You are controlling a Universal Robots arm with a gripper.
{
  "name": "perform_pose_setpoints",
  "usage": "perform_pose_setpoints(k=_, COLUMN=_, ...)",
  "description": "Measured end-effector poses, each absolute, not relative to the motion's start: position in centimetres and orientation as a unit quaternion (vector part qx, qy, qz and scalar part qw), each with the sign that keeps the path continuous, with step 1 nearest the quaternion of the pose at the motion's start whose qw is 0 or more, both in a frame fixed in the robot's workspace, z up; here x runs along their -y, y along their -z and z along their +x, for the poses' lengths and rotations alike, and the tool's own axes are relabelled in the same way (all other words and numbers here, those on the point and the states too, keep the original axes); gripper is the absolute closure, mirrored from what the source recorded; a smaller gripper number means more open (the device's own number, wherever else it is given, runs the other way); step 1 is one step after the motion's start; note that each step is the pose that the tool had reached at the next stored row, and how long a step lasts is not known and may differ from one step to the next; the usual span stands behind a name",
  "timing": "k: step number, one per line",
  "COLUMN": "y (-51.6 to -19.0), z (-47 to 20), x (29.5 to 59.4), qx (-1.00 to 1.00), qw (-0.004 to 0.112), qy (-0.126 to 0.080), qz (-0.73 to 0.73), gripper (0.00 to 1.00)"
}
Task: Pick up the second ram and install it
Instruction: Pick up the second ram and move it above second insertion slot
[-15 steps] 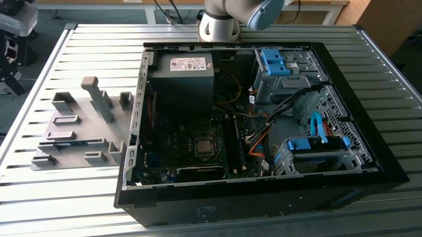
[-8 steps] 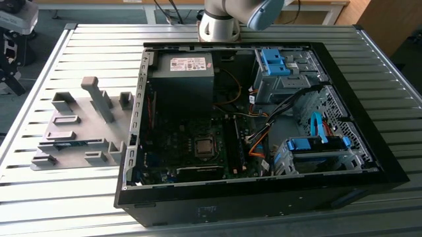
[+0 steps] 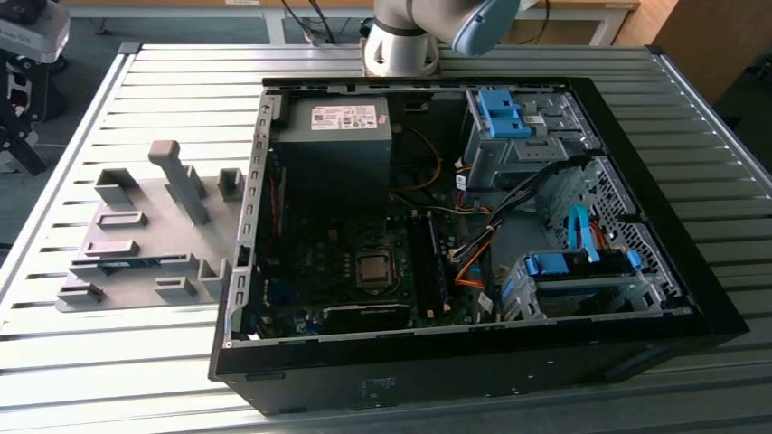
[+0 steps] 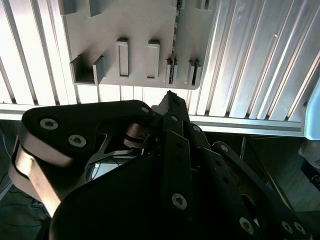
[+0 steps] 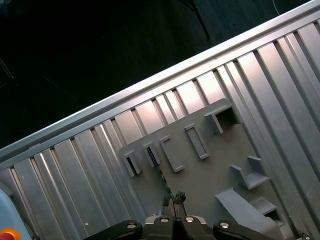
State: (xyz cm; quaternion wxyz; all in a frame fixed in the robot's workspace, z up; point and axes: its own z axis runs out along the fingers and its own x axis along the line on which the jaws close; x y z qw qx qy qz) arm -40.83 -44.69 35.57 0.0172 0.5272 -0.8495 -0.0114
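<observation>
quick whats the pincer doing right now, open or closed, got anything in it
pincer: closed, nothing between its tips, hanging over the grey holder plate

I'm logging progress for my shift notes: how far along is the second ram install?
Nothing looks done: the second ram lies in the grey holder outside the case. In hand: the gripper, shut and empty, hangs above that holder. Left: the whole pickup and the seating in the motherboard.

Second ram [image 3: 130, 262] in holder tray [image 3: 169, 231]; case [image 3: 458, 380] at the exterior view's right.
</observation>
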Motion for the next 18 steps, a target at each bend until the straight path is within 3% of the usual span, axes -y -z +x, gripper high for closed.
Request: perform_pose_setpoints(k=18, y=-35.42, z=-40.84, x=44.69, qx=0.782, qw=0.018, qy=0.009, qz=0.623, gripper=0.89)
